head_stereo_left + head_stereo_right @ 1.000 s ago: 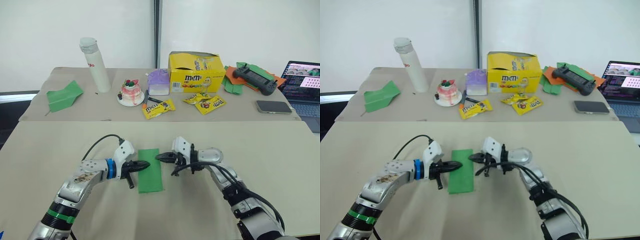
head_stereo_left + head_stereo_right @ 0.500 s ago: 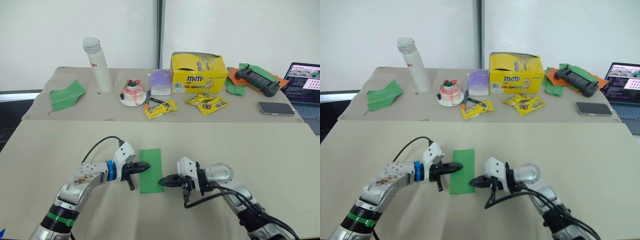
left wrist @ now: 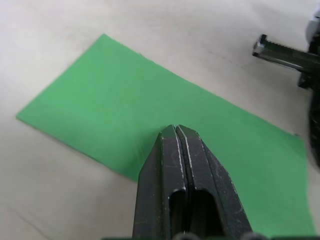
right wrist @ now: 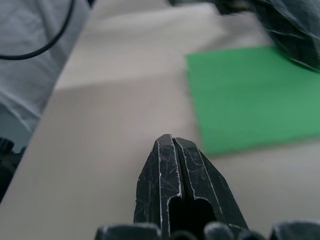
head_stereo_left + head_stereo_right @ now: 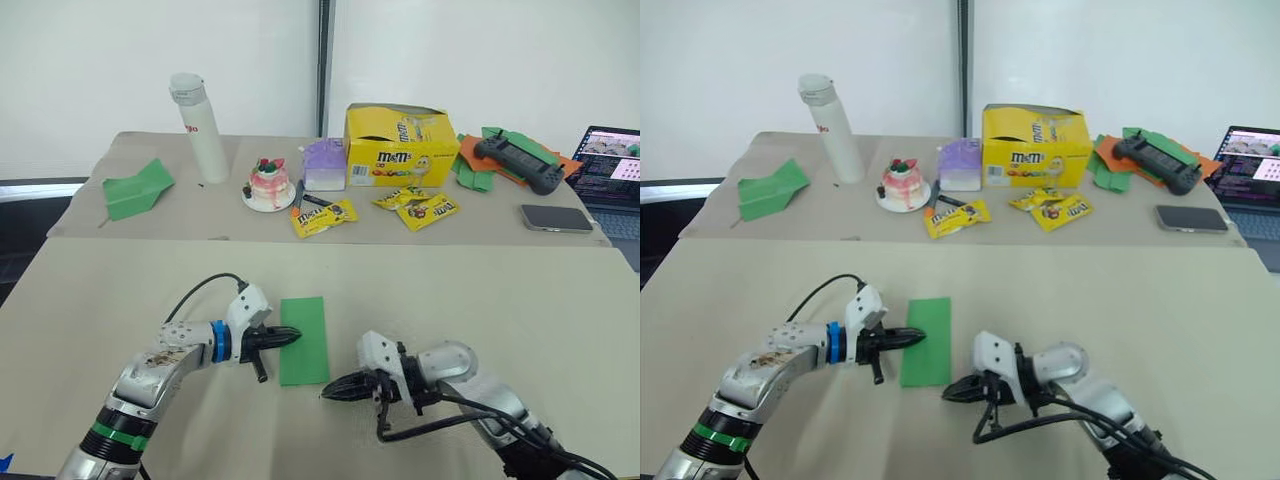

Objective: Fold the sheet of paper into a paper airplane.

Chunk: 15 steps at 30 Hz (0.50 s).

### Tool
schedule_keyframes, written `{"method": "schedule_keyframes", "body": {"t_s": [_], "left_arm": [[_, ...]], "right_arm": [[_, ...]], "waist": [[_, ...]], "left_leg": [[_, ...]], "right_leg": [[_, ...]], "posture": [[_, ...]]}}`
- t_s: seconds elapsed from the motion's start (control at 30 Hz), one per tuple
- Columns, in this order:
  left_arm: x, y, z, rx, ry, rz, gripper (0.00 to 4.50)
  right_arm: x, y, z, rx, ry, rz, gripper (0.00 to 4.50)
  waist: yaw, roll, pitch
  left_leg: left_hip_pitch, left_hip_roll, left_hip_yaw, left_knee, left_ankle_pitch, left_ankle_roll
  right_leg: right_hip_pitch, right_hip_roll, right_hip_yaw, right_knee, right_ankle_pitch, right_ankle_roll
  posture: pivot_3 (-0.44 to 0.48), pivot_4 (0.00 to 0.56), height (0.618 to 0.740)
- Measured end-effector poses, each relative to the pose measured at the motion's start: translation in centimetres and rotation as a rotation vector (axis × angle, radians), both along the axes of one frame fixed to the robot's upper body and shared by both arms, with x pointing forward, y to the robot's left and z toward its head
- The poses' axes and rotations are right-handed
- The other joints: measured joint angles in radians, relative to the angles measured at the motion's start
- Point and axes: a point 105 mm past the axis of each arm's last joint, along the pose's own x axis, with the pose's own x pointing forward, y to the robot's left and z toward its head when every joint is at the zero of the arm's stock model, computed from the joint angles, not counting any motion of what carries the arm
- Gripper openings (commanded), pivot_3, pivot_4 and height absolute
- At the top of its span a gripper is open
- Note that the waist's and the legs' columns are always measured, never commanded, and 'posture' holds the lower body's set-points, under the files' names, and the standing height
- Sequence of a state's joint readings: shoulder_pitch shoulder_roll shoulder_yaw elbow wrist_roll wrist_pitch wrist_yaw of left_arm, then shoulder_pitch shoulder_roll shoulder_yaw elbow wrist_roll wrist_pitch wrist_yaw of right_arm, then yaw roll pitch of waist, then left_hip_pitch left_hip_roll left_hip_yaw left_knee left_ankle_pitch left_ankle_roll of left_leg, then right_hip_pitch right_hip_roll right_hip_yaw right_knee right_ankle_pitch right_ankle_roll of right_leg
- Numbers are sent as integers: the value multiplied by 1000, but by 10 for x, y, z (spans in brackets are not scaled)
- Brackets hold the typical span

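Item: sheet of paper [image 5: 303,339], folded to a narrow strip, flat on the near counter [image 5: 520,300].

Left pincer [image 5: 291,336], fingers together, presses its tip on the strip's middle. Right pincer [image 5: 331,393], fingers together and holding nothing, has drawn back within the last second from the strip's upper right edge to just off its near right corner. Judgement: the lengthwise crease is pressed; nose-corner folds not yet begun.
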<state>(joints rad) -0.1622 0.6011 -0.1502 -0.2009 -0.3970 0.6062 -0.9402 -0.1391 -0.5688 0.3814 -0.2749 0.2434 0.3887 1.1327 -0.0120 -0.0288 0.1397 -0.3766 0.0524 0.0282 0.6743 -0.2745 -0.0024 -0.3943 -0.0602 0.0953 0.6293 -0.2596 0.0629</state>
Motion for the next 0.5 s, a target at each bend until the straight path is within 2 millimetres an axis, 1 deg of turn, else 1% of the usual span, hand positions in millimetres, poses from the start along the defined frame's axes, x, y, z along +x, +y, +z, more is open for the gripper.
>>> {"method": "schedule_keyframes", "body": {"t_s": [0.1,0.17,0.23,0.33,0.4,0.5], "left_arm": [[3,10,9,-22,-21,24,22],[5,15,18,-40,-52,36,22],[4,19,24,-41,-70,32,22],[0,30,23,17,-66,17,22],[1,34,22,57,-81,13,22],[3,36,16,106,-93,2,22]], "right_arm": [[17,-14,15,7,-24,-102,0],[29,-19,24,15,-65,-162,0],[34,-22,29,10,-91,-183,0],[40,-30,27,-22,-104,-219,0],[49,-38,28,-37,-118,-258,0],[58,-49,33,-69,-160,-298,0]], "waist": [[-1,-1,1],[-3,-1,1],[-2,-1,1],[-2,-1,2],[-1,-1,2],[4,-1,3]], "left_leg": [[-9,0,-1,2,0,0],[-10,0,-1,1,0,0],[-11,0,-1,1,0,0],[-12,0,-1,1,0,0],[-12,-1,-1,2,0,0],[-12,-1,-1,2,0,0]], "right_leg": [[-9,0,0,3,0,0],[-11,0,0,3,0,0],[-11,0,0,2,0,0],[-11,0,0,1,0,0],[-11,-1,0,1,0,0],[-11,0,0,1,0,0]], "posture": [[0,150,740],[0,150,740],[0,150,740],[0,150,740],[0,150,740],[0,150,740]]}}
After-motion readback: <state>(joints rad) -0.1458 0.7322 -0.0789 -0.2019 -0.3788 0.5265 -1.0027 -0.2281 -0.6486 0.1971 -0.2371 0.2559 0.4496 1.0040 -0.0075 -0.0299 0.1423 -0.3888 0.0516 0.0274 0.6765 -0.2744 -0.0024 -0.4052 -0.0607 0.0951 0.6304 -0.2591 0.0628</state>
